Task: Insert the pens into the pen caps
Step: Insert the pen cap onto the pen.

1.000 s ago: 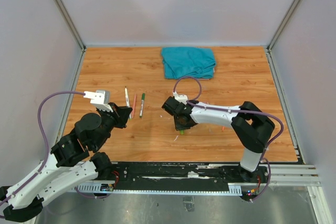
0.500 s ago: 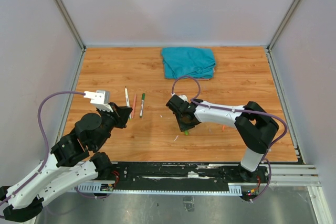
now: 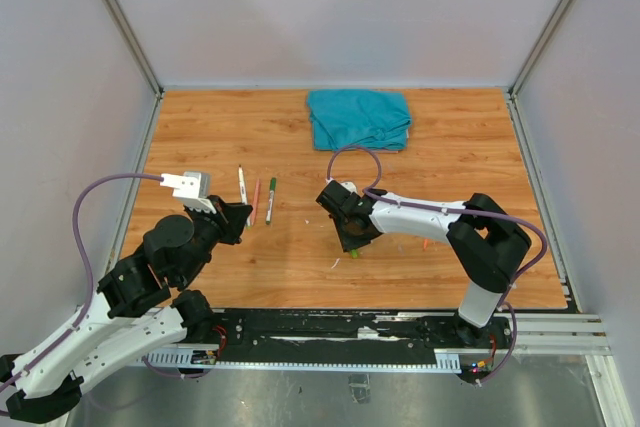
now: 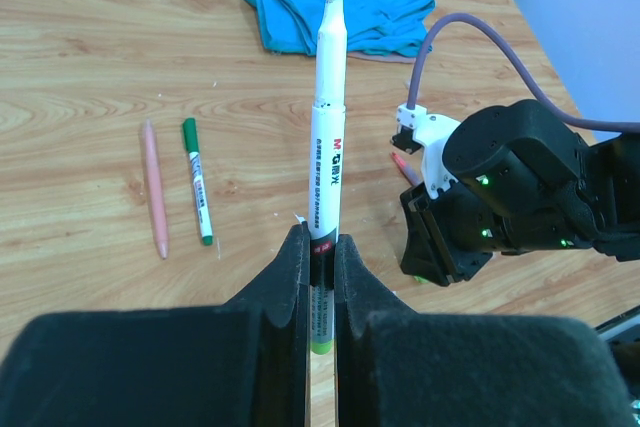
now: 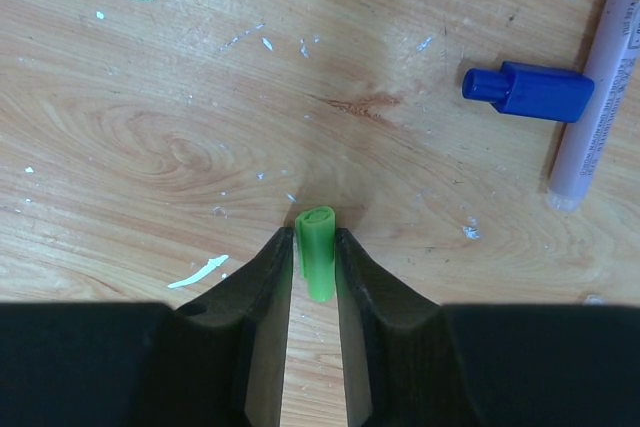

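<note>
A: Left wrist view, entry. The left gripper [image 4: 320, 247] is pressed tight on the lower barrel of a white pen [image 4: 328, 137]. The dark tip points up and away, and the lime end shows below the fingers. The pen is off the table.

B: And the cap side?

A: Right wrist view. The right gripper [image 5: 316, 235] is down at the table [image 5: 150, 97], jaws narrow, one on each side of the green cap [image 5: 317, 257]. I cannot tell whether they pinch it or only flank it. A blue cap [image 5: 528, 91] and a pale pen barrel [image 5: 600, 77] lie apart to the right.

B: Judgement on the step?

A: Securing the green cap so the pen can go in. To do it well, grip the cap at mid-length, leave its mouth free, and lift it clear of the wood before turning. Then bring the mouth and the pen tip onto one line. The pen sits long in the left fingers, so any tilt grows at the tip. Push slowly, straight along the barrel.

B: Risk?

A: A small smooth cap may squirt out of a shallow pinch. A pink pen [image 4: 154, 187] and a green-capped pen [image 4: 197, 179] lie on the table.
</note>
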